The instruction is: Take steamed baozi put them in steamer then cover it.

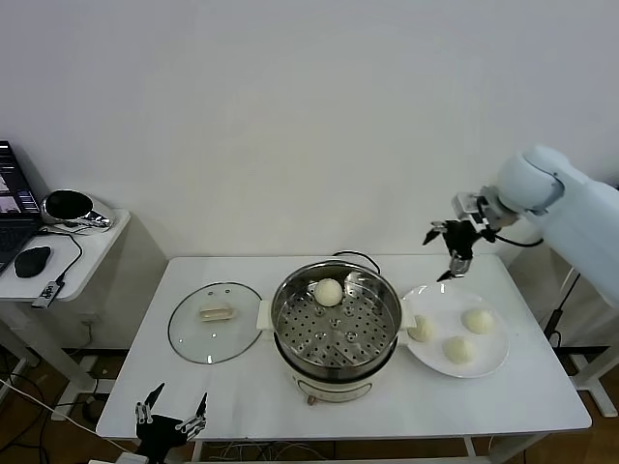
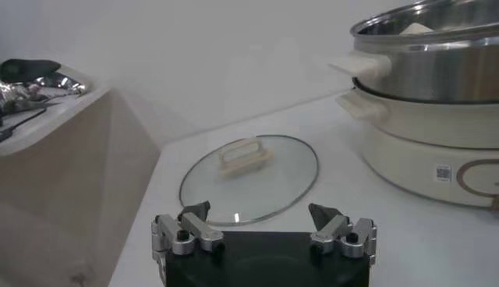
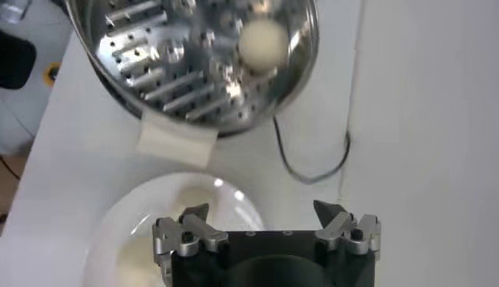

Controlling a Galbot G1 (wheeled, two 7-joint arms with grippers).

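Open steamer (image 1: 336, 329) mouth, unobstructed from above

The right end effector (image 3: 264, 226) is hanging with its fingers spread wide and empty over the rim of a white plate (image 3: 117, 234). Beyond it, one steamed baozi (image 3: 263, 44) is sitting on the steamer (image 3: 156, 70) tray. A black cord (image 3: 312, 168) is lying on the worktop (image 3: 86, 132).
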